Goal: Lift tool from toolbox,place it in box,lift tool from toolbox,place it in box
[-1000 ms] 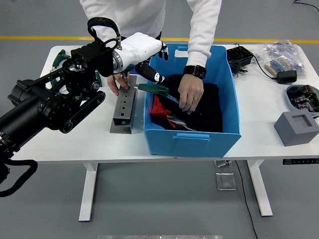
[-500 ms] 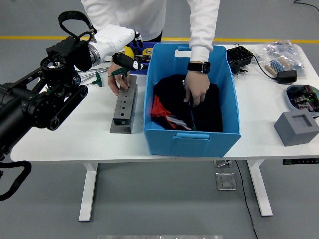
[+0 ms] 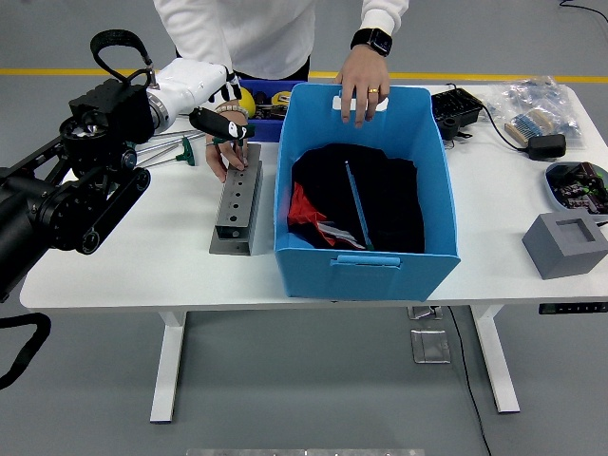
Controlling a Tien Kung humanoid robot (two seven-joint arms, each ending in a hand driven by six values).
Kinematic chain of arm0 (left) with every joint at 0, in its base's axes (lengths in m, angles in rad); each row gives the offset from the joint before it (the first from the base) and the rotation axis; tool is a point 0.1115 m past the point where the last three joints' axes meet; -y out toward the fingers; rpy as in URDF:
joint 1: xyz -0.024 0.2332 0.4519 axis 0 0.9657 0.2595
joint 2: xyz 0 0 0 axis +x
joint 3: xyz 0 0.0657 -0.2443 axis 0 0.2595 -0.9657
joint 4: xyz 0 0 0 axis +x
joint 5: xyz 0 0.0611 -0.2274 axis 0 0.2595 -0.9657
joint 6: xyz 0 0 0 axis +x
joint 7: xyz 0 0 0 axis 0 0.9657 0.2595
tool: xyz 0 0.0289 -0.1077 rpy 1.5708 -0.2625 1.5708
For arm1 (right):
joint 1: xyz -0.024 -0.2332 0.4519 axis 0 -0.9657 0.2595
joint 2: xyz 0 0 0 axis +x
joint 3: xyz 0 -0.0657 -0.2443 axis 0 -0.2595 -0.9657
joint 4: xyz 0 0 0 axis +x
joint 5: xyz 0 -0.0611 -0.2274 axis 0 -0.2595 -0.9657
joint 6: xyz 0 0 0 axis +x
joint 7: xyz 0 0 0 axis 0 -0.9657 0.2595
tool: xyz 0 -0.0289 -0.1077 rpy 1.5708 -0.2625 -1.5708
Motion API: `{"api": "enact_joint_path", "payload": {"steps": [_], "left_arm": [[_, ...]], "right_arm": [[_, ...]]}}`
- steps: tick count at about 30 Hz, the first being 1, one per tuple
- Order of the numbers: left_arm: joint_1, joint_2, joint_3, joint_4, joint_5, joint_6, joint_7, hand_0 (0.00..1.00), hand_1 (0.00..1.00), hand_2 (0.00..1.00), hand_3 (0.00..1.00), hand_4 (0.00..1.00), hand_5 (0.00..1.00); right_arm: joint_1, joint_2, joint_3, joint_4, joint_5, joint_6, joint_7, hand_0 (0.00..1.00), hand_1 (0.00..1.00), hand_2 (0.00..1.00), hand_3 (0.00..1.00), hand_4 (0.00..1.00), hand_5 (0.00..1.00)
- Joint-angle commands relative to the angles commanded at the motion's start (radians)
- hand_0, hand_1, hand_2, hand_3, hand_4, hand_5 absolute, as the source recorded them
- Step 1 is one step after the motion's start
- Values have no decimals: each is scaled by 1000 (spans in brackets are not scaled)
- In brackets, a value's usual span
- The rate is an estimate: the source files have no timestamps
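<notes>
Left hand [image 3: 220, 122], having swung back from the blue box [image 3: 426, 255] toward the toolbox [image 3: 267, 99], now hovers there with nothing visibly grasped, while a slim blue tool [image 3: 357, 204] lies inside the box, so one placement looks done.
</notes>
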Motion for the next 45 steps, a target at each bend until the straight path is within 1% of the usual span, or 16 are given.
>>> {"api": "enact_joint_path", "payload": {"steps": [9, 11, 12, 16, 18, 24, 25, 29, 30, 31, 35, 36, 37, 40, 42, 45], "left_arm": [[25, 1, -13, 4, 16, 2, 39, 327, 493, 565, 692, 976, 618], [40, 1, -25, -1, 10, 22, 70, 327, 493, 565, 692, 976, 618], [46, 1, -30, -2, 4, 30, 83, 275, 404, 508, 682, 954, 607], [90, 0, -69, -28, -79, 88, 165, 275, 404, 508, 682, 954, 607], [119, -3, -93, -52, -144, 130, 215, 253, 342, 460, 660, 911, 609], [197, -8, -122, -122, -379, 240, 333, 253, 342, 460, 660, 911, 609], [208, -8, -120, -131, -425, 257, 347, 257, 371, 505, 698, 858, 653], [247, -12, -118, -164, -592, 337, 385, 257, 371, 505, 698, 858, 653], [260, -14, -122, -176, -637, 368, 393, 257, 371, 505, 698, 858, 653], [271, -16, -126, -184, -676, 398, 396, 264, 389, 535, 756, 795, 726], [306, -24, -144, -201, -845, 498, 404, 264, 389, 535, 756, 795, 726], [313, -26, -146, -202, -891, 510, 404, 264, 389, 535, 756, 795, 726], [318, -27, -147, -201, -930, 516, 402, 287, 456, 601, 808, 783, 781], [331, -33, -144, -191, -1053, 528, 386, 287, 456, 601, 808, 783, 781], [336, -38, -135, -182, -1144, 526, 372, 287, 456, 601, 808, 783, 781], [338, -43, -122, -172, -1268, 514, 351, 361, 538, 684, 855, 780, 831]], "right_arm": [[0, 1, 2, 0, 0, -1, 1, 627, 613, 688, 535, 790, 571], [0, 1, 2, 0, 1, -1, 1, 627, 613, 688, 535, 790, 571], [0, 1, 2, 0, 2, -1, 1, 627, 612, 688, 535, 790, 572], [0, 1, 3, 0, -1, -1, 1, 627, 612, 688, 535, 790, 572], [-1, 1, 6, 0, -1, -1, 1, 627, 612, 688, 535, 790, 572], [-3, 2, 15, 0, -10, 0, 0, 627, 612, 688, 535, 789, 571], [-4, 3, 17, 0, -12, 0, -1, 627, 612, 688, 535, 789, 571], [-3, 3, 22, 0, -21, 1, -2, 627, 612, 688, 535, 789, 571], [-3, 3, 23, 0, -22, 1, -2, 627, 612, 688, 535, 789, 571], [-4, 3, 23, 0, -23, 1, -2, 627, 612, 688, 535, 789, 571], [-4, 4, 25, 0, -24, 0, -2, 627, 612, 688, 535, 789, 571], [-5, 4, 26, 0, -24, 0, -2, 627, 612, 688, 535, 789, 571], [-5, 4, 26, 0, -24, 0, -2, 627, 612, 688, 535, 788, 572], [-5, 5, 28, 0, -26, 0, -3, 627, 612, 688, 535, 788, 572], [-5, 5, 26, 0, -28, 0, -4, 627, 612, 688, 535, 788, 572], [-4, 5, 24, 0, -27, 1, -3, 627, 612, 688, 535, 788, 571]]}}
